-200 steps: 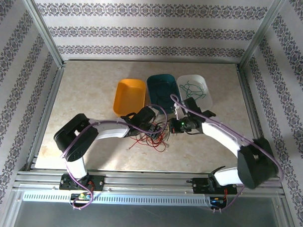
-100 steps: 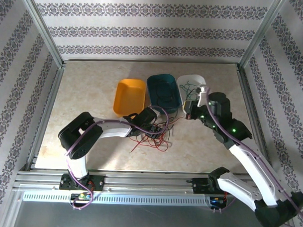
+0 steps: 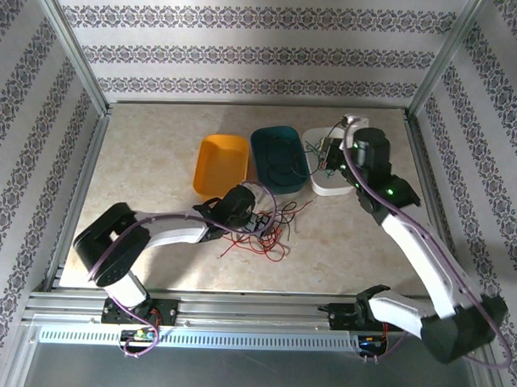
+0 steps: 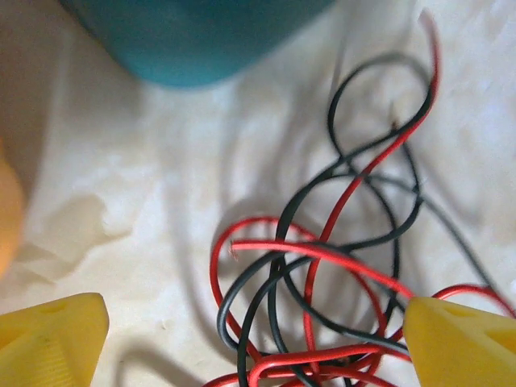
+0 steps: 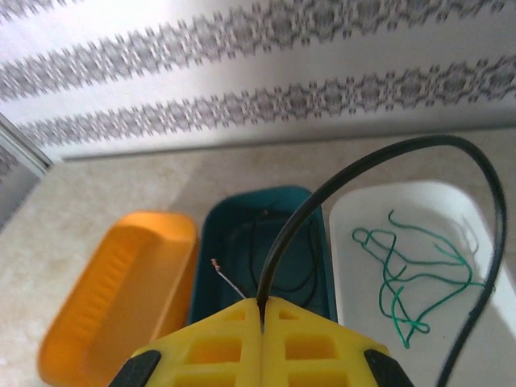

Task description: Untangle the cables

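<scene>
Spanning the frame from rail to rail, the pale marbled table (image 3: 148, 181) carries everything. The right arm (image 3: 414, 246) stretches long toward the far right corner. The right jaws are pinched shut on one black cable (image 5: 265, 270), which rises from between the yellow tips and arcs over to the right — they hang above the left edge of the white tray (image 3: 327, 186), beside the teal tray (image 3: 269, 143). The left arm (image 3: 168, 228) lies low across the table. The left jaws stand wide apart, a yellow finger (image 4: 48, 339) at each side of the tangle, gripping nothing. Three trays sit in a row toward the far side: the orange tray (image 3: 221, 164) on the left, teal in the middle with thin dark loops inside, and white on the right with a green cable (image 5: 387, 282) curled in it. Red and black cables (image 3: 261, 236) — looped through one another — lie on the table just in front of the teal tray, between the left jaws.
</scene>
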